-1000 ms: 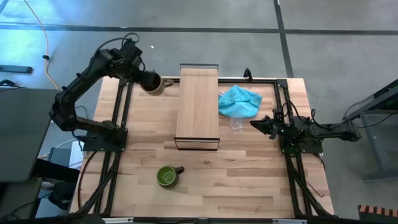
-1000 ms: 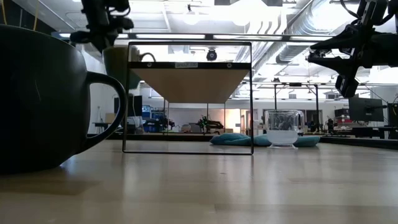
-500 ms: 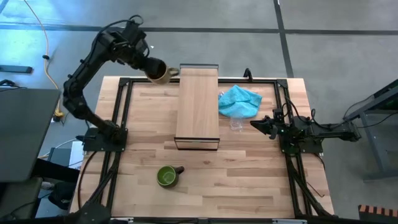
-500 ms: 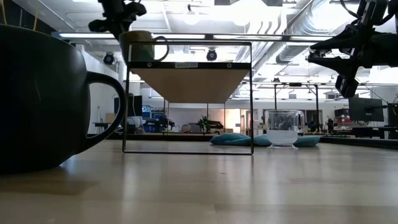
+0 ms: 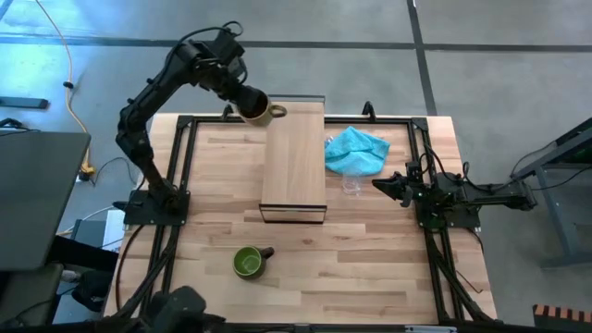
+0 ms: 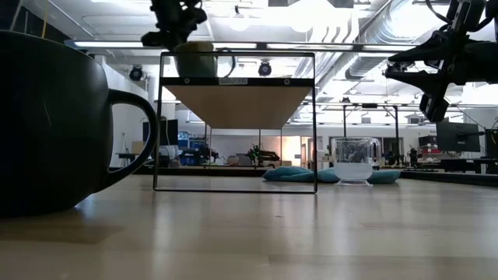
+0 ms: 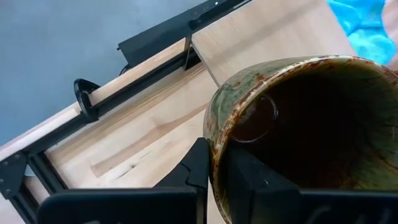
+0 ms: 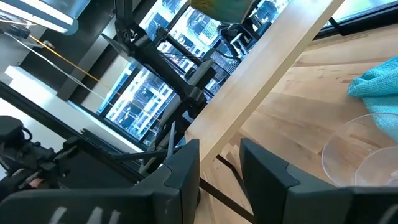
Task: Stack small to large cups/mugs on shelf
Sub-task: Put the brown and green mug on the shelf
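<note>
Left gripper [image 5: 248, 100] jaws clamp the brown mug [image 5: 258, 112] above the shelf's [image 5: 294, 157] far-left corner; right gripper [image 5: 381, 184] jaws slightly parted, empty.

Even, bright overhead light fills the high view; the pale wooden tabletop [image 5: 351, 250] shows only faint shadows. In the low view, white ceiling lamps glare and bloom behind the scene, so the dark green handled mug [image 6: 54, 124] close to the lens reads as a blurred, near-black silhouette. Light pools as a soft sheen on the table there. The brown-tan glazed mug's [image 7: 311, 130] interior stays deeply shadowed.
</note>
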Controlling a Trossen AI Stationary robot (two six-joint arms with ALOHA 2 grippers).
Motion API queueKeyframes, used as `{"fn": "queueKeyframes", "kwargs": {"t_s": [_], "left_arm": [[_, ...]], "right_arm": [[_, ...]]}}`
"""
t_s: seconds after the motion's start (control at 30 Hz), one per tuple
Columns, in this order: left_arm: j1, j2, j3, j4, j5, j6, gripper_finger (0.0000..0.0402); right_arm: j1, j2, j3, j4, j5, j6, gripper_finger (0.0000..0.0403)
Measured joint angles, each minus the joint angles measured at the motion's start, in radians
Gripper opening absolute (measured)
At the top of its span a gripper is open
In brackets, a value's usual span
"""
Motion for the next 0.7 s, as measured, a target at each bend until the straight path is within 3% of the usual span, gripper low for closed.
{"fn": "queueKeyframes", "kwargs": {"t_s": [0.7], "left_arm": [[-0.026,0.09,0.0,0.147,0.045,-0.122,0.0013]], "right_arm": [[0.0,0.0,0.0,0.0,0.0,-0.004,0.0106]]}}
